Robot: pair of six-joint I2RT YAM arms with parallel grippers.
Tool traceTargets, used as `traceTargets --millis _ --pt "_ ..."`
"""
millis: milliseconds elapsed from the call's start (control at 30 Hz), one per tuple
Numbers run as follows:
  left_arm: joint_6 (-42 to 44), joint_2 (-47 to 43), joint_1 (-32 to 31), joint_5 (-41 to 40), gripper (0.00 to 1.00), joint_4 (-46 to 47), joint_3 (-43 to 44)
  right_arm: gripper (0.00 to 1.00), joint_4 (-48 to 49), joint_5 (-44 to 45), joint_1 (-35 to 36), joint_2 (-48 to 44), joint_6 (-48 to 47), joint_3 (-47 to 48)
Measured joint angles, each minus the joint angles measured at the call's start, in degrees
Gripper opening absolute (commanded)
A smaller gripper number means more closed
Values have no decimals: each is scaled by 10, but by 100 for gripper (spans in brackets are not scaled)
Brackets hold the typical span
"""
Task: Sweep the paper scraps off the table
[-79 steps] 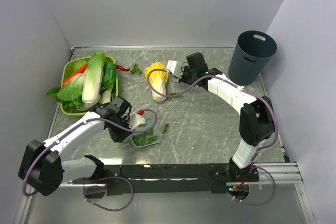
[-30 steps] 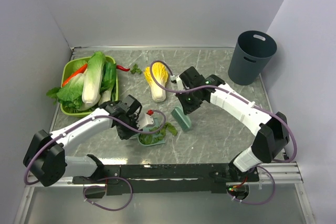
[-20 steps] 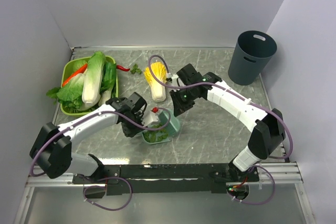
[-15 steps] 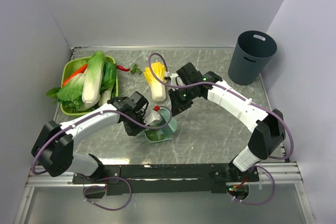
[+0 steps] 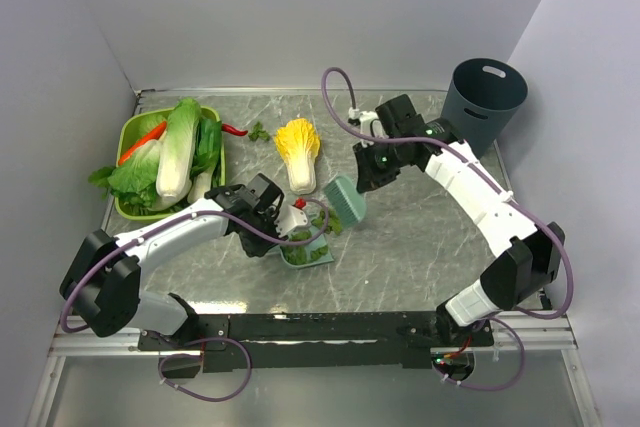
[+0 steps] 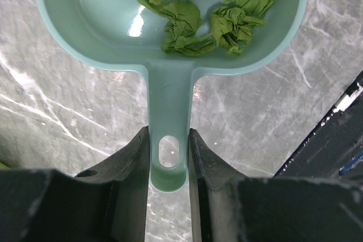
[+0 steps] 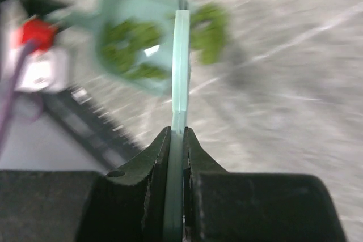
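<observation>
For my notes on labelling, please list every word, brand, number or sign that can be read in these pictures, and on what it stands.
No text can be read in any view.
The teal dustpan, the brush and the dark bin show no print.
The right wrist view is blurred, so small markings there could not be read.

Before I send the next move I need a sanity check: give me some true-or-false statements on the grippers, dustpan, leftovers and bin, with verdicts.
1. The left gripper is shut on the dustpan handle. True.
2. The dustpan is empty. False: several paper scraps lie in it.
3. The right gripper holds nothing. False: it is shut on the teal brush.
4. A stray scrap lies on the table near the red chilli. True.
5. The bin lies tipped over. False: it stands upright.
</observation>
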Motion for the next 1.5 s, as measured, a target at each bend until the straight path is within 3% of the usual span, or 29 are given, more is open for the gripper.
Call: traceTargets --millis 233,467,867,1500 --pt "-4 0 0 -10 1 -16 0 0 31 156 -6 23 -34 11" --pt "-6 0 0 -35 1 -19 0 0 54 195 0 99 -40 11" --pt "-8 42 0 -47 1 -3 16 0 57 37 80 126 26 11" --pt "-25 5 0 -22 1 134 -32 0 25 23 -7 -38 -15 -31"
